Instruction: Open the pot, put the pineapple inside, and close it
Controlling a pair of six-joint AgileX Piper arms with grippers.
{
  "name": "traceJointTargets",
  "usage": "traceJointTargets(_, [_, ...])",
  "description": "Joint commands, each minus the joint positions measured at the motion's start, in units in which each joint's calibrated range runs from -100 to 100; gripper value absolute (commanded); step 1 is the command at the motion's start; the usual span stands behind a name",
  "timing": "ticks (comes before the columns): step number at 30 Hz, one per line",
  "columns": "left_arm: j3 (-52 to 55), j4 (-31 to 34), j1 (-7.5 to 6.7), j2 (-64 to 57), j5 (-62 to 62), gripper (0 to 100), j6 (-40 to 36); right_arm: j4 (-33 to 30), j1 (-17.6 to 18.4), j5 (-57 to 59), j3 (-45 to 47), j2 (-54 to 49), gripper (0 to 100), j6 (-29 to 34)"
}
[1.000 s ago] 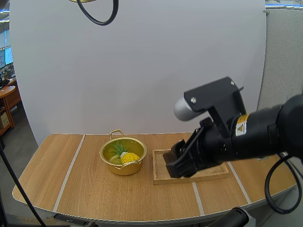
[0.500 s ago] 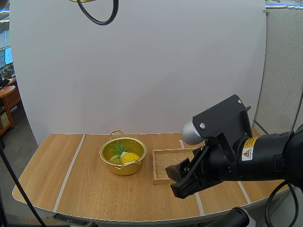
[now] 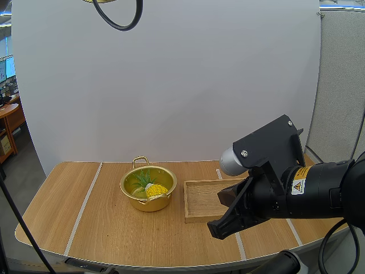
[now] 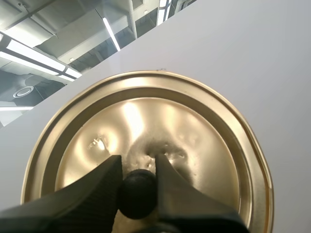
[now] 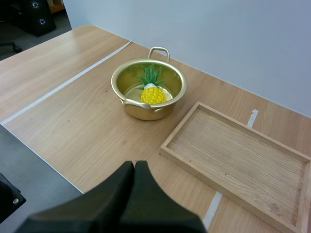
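Gold-coloured pot (image 3: pixel 148 191) stands open toward the tabletop's (image 3: pixel 85 217) far edge, the pineapple (image 3: pixel 155 189) already inside, leaves up. Near it, on the side of the right edge, lies the wooden tray (image 3: pixel 199 216). The lid (image 4: pixel 194 145) is held aloft, its black knob (image 4: pixel 138 194) pinched by the left tool (image 4: pixel 137 167). The right tool (image 5: pixel 134 170), clenched on nothing, hovers over the near edge by the tray. Closing remains, I judge: the lid must come level and centred over the rim, then be let go.

Bright, even light; glare on the lid (image 4: pixel 194 141).
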Motion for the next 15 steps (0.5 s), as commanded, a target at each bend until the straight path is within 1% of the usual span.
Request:
traceJointTargets(1, [-0.37, 0.03, -0.07, -0.13, -1.98, 0, -0.24, -0.36, -0.23, -0.74, 0.28, -0.59, 0, -0.09])
traceJointTargets(15, [-0.37, 0.03, -0.07, -0.13, -1.98, 0, -0.24, -0.36, -0.54, -0.74, 0.28, -0.59, 0, -0.09])
